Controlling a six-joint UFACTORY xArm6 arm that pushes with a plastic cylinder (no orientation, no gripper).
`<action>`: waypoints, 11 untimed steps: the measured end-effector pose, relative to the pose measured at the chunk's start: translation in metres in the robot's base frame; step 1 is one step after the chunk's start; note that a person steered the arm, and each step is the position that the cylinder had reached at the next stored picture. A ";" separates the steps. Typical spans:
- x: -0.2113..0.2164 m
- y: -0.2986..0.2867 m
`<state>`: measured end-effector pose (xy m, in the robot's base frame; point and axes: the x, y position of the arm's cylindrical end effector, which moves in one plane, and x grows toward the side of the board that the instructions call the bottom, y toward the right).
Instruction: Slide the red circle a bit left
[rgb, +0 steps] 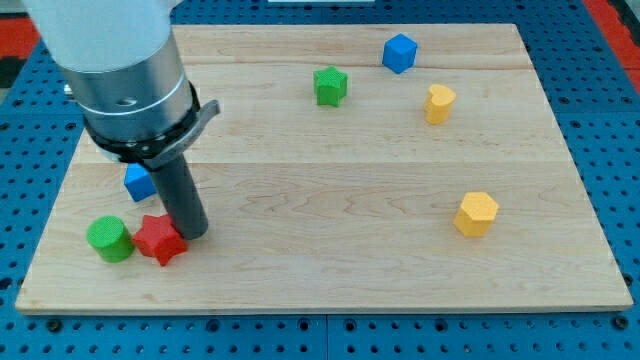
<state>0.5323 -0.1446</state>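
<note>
No red circle shows in the camera view. The only red block is a red star (160, 240) near the board's lower left. My tip (195, 234) rests on the board right beside the red star's right side, touching or nearly touching it. A green cylinder (109, 238) stands just left of the red star, close against it. A blue block (137, 183) sits above them, partly hidden behind the rod and the arm's grey body.
A green star (330, 85), a blue cube (399, 53) and a yellow block (439, 103) lie near the view's top. A yellow hexagon (477, 213) lies at the right. The wooden board (330, 270) ends close below the red star.
</note>
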 end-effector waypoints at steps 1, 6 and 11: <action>-0.009 0.007; -0.142 0.071; -0.234 -0.100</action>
